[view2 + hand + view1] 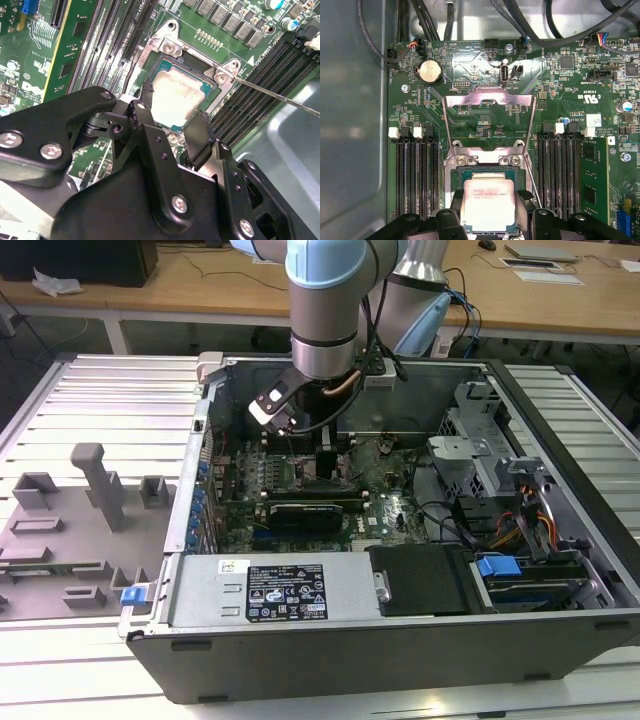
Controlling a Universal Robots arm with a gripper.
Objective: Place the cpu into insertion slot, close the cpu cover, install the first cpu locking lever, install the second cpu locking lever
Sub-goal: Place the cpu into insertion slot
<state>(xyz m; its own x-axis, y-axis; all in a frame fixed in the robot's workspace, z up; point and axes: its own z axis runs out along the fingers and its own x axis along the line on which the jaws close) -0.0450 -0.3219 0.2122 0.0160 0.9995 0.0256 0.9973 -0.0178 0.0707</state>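
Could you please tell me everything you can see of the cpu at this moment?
The cpu is a small flat square chip with a dull silvery-beige metal top bearing faint print. It lies flat, top up, in the square socket on the green motherboard, between rows of black memory slots. The metal cover is swung open, off it. The gripper hangs right over one edge; whether it touches cannot be told.
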